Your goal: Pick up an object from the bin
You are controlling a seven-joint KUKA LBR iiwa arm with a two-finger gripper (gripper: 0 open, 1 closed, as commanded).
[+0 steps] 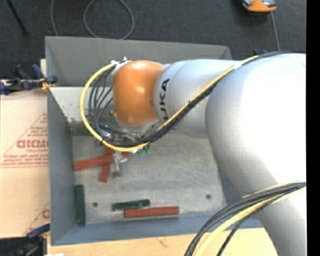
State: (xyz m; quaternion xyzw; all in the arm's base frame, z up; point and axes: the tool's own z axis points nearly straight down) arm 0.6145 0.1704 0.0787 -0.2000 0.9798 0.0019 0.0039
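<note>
You see the end effector [118, 164], whose opening cannot be told, at the right end of the crossed red sticks [93, 164] in the bin's [58, 143] left-middle, the longer stick running leftward.

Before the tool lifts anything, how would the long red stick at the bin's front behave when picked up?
The red stick looks straight and flat-sided, so it is probably stiff and unlikely to roll. It is thin, so likely light. Gripped near one end, it may tilt.
</note>
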